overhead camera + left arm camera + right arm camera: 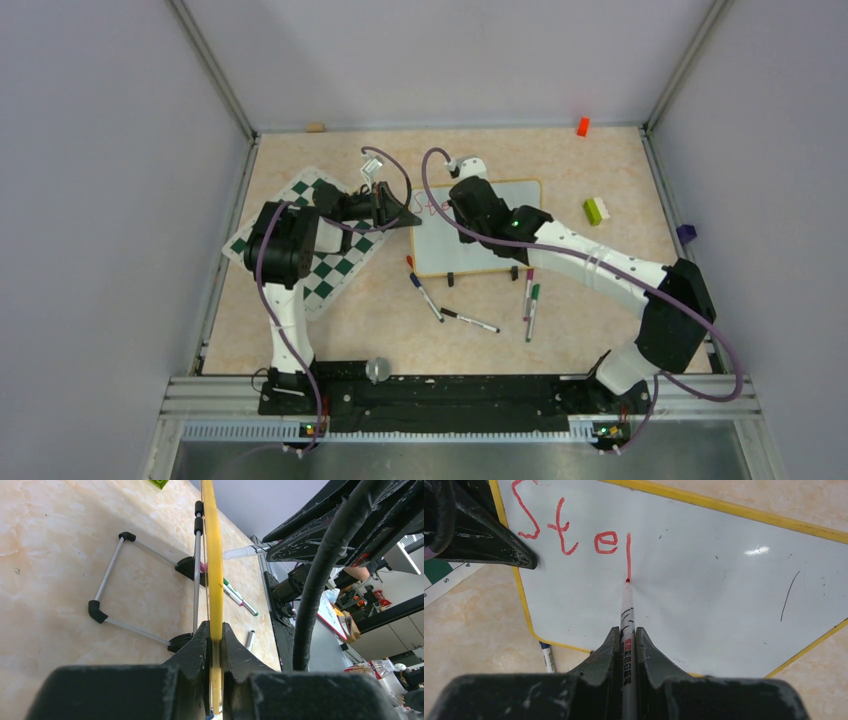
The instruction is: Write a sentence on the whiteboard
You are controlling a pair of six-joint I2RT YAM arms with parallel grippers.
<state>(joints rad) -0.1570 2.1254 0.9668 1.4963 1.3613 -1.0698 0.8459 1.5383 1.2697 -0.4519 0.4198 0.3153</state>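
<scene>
The whiteboard (470, 256) stands tilted mid-table on its black feet. In the right wrist view its white face (704, 605) bears the sentence (569, 535) in red: "Ste" and one vertical stroke. My right gripper (626, 632) is shut on a red marker (626, 612), whose tip touches the board at the bottom of that stroke. My left gripper (215, 635) is shut on the board's yellow frame (215, 570) at its left edge; its fingers (479, 535) show in the right wrist view. From above, both grippers meet at the board's top left, left (403, 215) and right (455, 200).
Several loose markers lie in front of the board (425, 296) (470, 321) (531, 300). A green-and-white chessboard mat (330, 262) lies under the left arm. A green-and-white block (596, 210), an orange block (582, 126) and a purple object (686, 233) sit to the right.
</scene>
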